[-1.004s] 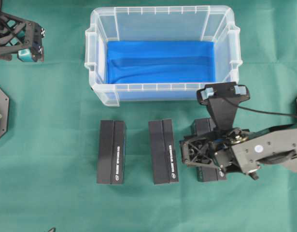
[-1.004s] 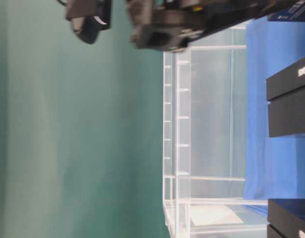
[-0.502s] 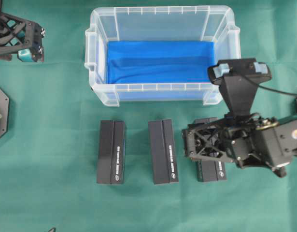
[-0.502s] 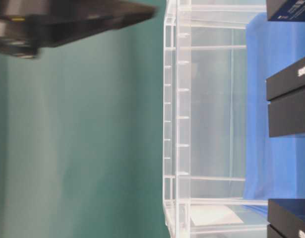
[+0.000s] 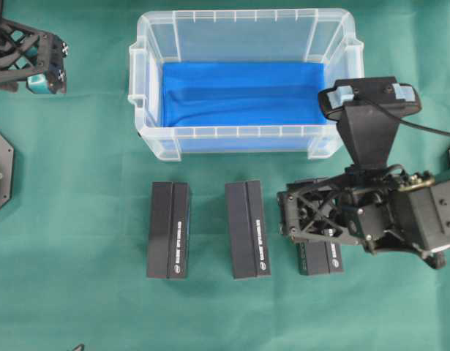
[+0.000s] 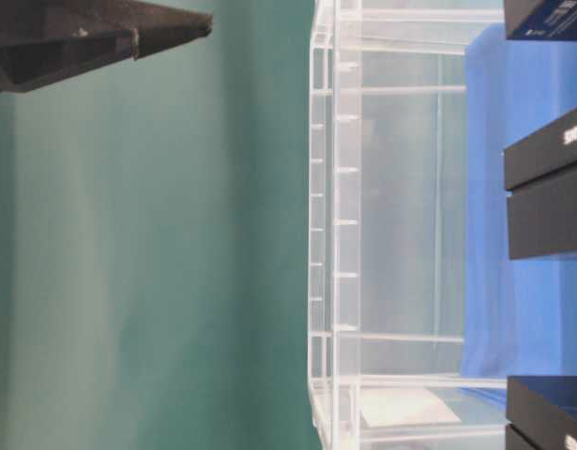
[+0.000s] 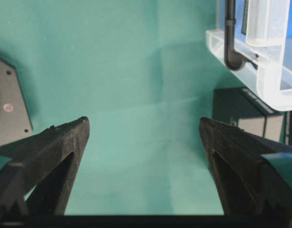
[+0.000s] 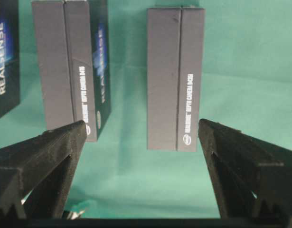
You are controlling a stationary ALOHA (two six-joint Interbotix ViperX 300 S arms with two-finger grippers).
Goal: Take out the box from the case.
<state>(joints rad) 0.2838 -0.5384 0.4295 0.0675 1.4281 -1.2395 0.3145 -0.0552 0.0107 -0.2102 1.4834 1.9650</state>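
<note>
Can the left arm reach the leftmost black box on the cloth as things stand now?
Probably yes. The left gripper is open and holds nothing, and only bare green cloth lies between it and the leftmost black box. The case stands off to the side.

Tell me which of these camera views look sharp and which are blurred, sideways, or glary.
Overhead view: evenly lit and sharp, soft shadows beside the three black rectangular boxes. Table-level view: turned sideways, and a dark out-of-focus shape fills its top left corner; the clear plastic case is crisp. Left wrist view: sharp green cloth, faint creases, no glare. Right wrist view: box lettering is readable, and the near fingertips are dark but clear.
</note>
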